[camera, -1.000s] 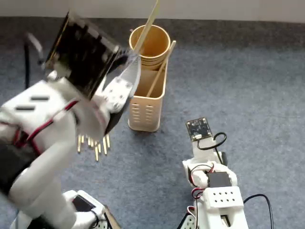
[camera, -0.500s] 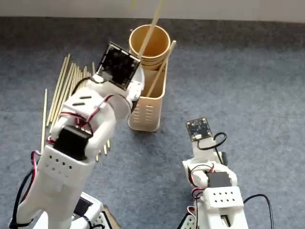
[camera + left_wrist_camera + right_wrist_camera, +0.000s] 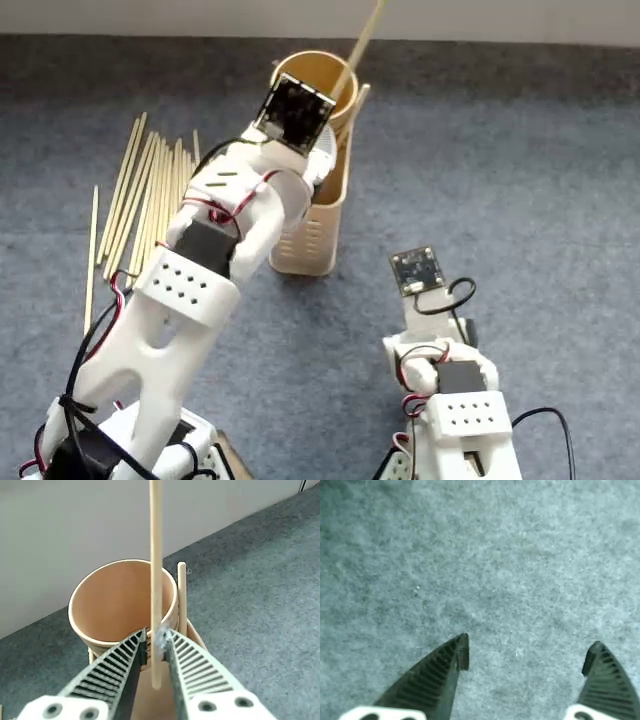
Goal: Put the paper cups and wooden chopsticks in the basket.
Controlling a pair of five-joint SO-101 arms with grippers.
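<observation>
The left gripper [image 3: 156, 635] swung down and forward, from high near the camera to just over the basket [image 3: 305, 240]. Its held chopstick [image 3: 155, 570] shifted right across the cup [image 3: 115, 602].

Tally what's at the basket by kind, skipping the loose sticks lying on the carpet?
Basket: 1
Stack of paper cups: 1
Wooden chopsticks: 2, leaning chopstick in the basket, clamped chopstick in the left gripper
Total: 4
</observation>
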